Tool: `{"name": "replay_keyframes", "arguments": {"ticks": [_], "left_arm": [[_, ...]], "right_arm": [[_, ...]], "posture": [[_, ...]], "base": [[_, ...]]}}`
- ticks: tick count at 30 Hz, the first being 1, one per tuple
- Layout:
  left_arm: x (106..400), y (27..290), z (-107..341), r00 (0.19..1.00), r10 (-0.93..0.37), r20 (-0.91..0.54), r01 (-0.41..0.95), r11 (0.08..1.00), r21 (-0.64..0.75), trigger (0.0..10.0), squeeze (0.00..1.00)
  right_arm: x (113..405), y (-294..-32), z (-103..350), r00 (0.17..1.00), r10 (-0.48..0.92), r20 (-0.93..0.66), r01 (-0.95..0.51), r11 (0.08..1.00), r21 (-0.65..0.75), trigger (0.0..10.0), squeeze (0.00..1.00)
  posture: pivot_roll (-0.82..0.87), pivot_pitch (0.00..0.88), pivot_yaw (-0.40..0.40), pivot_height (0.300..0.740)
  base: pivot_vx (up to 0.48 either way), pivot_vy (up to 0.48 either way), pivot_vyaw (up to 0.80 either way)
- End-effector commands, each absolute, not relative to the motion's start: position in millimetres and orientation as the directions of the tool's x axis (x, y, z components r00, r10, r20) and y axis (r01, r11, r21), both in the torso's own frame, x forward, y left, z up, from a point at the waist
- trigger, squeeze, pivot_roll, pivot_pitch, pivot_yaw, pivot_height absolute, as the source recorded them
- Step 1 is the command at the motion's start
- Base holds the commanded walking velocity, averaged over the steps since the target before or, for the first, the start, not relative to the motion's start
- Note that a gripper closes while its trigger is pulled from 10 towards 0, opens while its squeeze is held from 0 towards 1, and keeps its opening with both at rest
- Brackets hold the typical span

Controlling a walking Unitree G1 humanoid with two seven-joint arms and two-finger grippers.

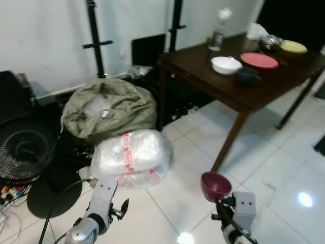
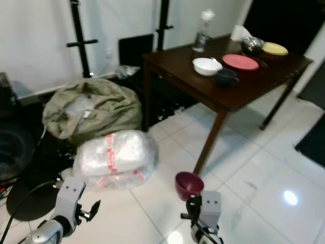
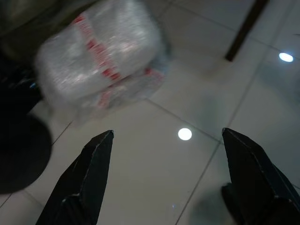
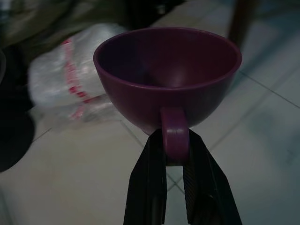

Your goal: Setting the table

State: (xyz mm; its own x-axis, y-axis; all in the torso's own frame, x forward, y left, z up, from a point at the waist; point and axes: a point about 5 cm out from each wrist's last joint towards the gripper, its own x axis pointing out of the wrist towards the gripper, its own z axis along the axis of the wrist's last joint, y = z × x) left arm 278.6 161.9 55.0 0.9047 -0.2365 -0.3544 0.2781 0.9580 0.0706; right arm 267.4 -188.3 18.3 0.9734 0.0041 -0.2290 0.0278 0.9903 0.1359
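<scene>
- Right claw point(image 4: 176, 154): clamped on the handle of a maroon cup point(image 4: 168, 75), which it carries upright and empty low over the floor point(image 1: 264, 168), on the near side of the bench point(image 1: 254, 86) and short of its front leg.
- Left claw point(image 3: 166, 178): fingers point(image 3: 89, 173) spread wide with nothing between them, hanging over bare tile, farther from the bench than the cup.
- Wrapped bundle point(image 1: 132, 155): clear plastic with red tape, lying on the floor between the left claw and the bench leg; behind it slumps a green sack point(image 1: 109, 109).
- Bench: dark wood, standing well beyond the cup. On it sit a white bowl point(image 1: 226, 64), a dark cup point(image 1: 247, 75) just beside it, a red plate point(image 1: 259, 60), a yellow plate point(image 1: 293, 47), a metal bowl point(image 1: 269, 42) and a bottle point(image 1: 217, 35).
- Risks, as I judge them: the grip is on the handle alone, so a jolt while walking could let the cup swing or slip out. The cup rides well below the bench top, so unless it is lifted first it may knock the edge or the leg. The near dishes sit close together, so a careless set-down could bump the white bowl or the dark cup.
</scene>
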Motion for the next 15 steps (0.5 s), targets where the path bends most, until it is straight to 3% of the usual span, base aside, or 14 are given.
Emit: {"name": "replay_keyframes", "arguments": {"ticks": [1, 15], "left_arm": [[275.6, 160.8, 53.9, 0.896, -0.258, -0.362, 0.295, 0.954, 0.05, 10.0, 0.0], [280.2, 162.8, 61.3, 0.903, -0.293, -0.314, 0.301, 0.953, -0.023, 10.0, 0.0]], "right_arm": [[266.4, -192.4, 17.0, 0.972, -0.006, -0.237, 0.037, 0.991, 0.128, 10.0, 0.0], [268.3, -191.5, 17.0, 0.972, -0.004, -0.234, 0.036, 0.991, 0.13, 10.0, 0.0]], "posture": [[0.04, 0.082, 0.052, 0.74], [0.05, 0.052, 0.059, 0.74]], "base": [[0.0, 0.0, -0.75], [0.0, 0.0, -0.75]]}}
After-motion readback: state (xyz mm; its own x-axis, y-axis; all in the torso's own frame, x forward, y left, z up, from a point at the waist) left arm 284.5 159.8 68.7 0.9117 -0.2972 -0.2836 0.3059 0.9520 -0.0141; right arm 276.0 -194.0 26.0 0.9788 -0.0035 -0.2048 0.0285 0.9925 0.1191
